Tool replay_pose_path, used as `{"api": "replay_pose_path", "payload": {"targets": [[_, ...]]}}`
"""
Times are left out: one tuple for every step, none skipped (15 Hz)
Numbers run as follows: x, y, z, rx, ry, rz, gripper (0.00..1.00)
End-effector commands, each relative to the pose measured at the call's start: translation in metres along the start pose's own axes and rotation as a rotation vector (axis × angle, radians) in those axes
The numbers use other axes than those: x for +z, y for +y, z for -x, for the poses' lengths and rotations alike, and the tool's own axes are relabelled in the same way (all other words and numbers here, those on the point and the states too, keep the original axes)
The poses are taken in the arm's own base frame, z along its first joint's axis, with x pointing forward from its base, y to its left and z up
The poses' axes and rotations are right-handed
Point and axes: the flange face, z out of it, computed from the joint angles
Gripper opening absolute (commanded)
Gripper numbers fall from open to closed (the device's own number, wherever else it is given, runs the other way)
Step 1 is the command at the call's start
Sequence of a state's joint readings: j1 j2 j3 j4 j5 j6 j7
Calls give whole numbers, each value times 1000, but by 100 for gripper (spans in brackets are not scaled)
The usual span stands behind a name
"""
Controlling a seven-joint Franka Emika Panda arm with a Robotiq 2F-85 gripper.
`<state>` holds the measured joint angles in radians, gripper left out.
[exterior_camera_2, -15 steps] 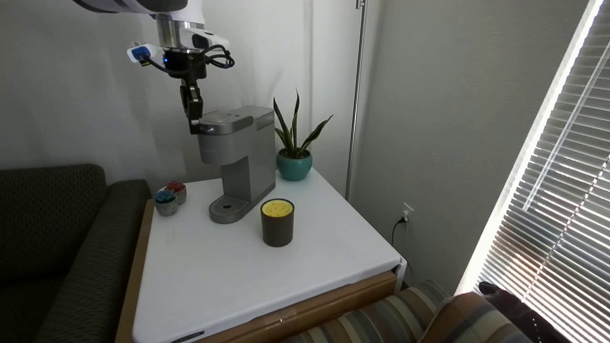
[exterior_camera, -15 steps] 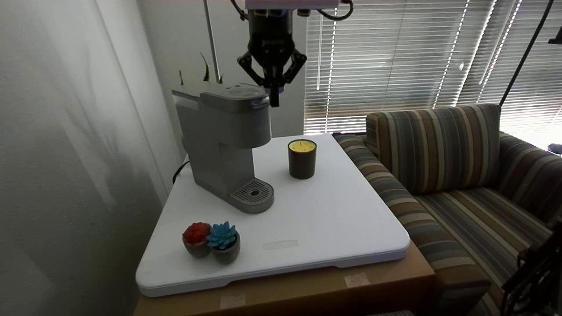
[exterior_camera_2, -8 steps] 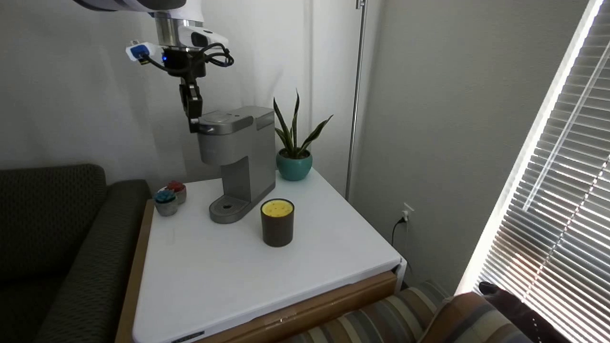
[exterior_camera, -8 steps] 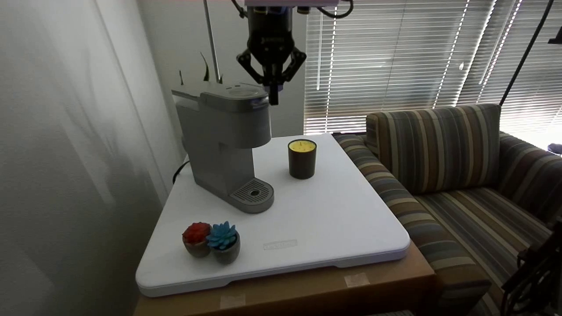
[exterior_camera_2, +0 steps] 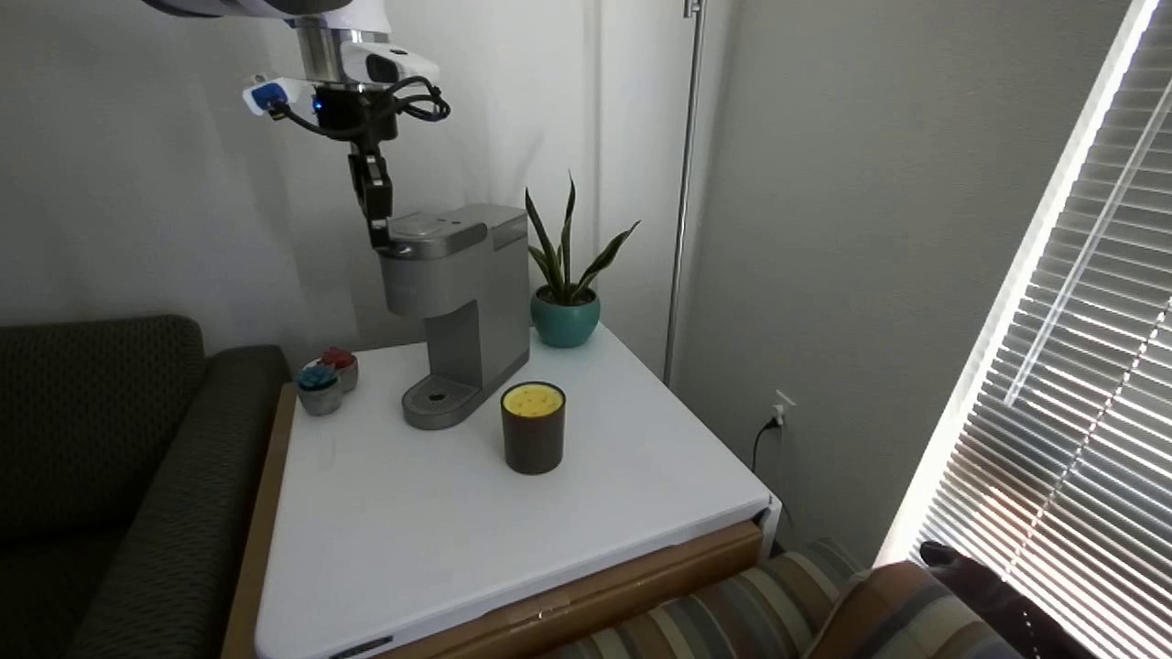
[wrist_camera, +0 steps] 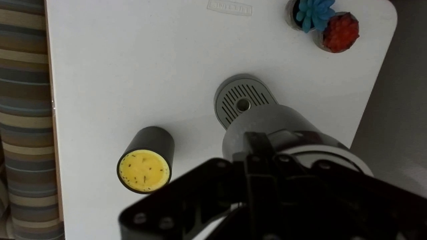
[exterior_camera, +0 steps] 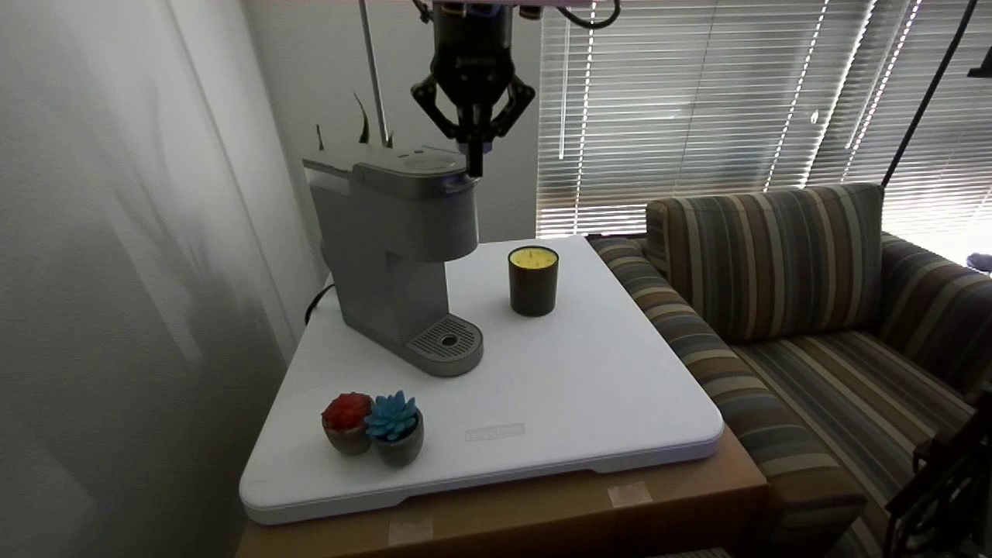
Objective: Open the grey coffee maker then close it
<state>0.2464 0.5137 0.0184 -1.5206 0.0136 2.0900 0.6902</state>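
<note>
Hand [exterior_camera: 474, 166], 2 fingers together, grey coffee maker [exterior_camera: 387, 232] mostly below, lid [exterior_camera_2: 449, 243] just beside tips, contact unclear

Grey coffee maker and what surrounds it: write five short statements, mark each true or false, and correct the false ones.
1. The gripper is by the top front of the grey coffee maker. True.
2. The grey coffee maker stands open. False: its lid is down.
3. The gripper's jaws are spread wide. False: they are shut.
4. The dark candle stands upright. True.
5. The blue succulent stands right beside the red succulent. True.
</note>
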Motion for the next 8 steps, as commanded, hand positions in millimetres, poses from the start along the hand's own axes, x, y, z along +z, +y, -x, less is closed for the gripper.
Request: {"api": "replay_pose_path", "payload": {"targets": [[10, 3, -2, 14, 33, -21, 0], [11, 3, -2, 16, 36, -22, 0], [12, 3, -2, 17, 38, -24, 0], [11, 3, -2, 19, 39, -25, 0], [12, 4, -2, 21, 40, -26, 0], [12, 4, -3, 24, 40, -28, 0], [13, 5, -4, 26, 40, -28, 0], [13, 6, -5, 27, 42, -30, 0]]}}
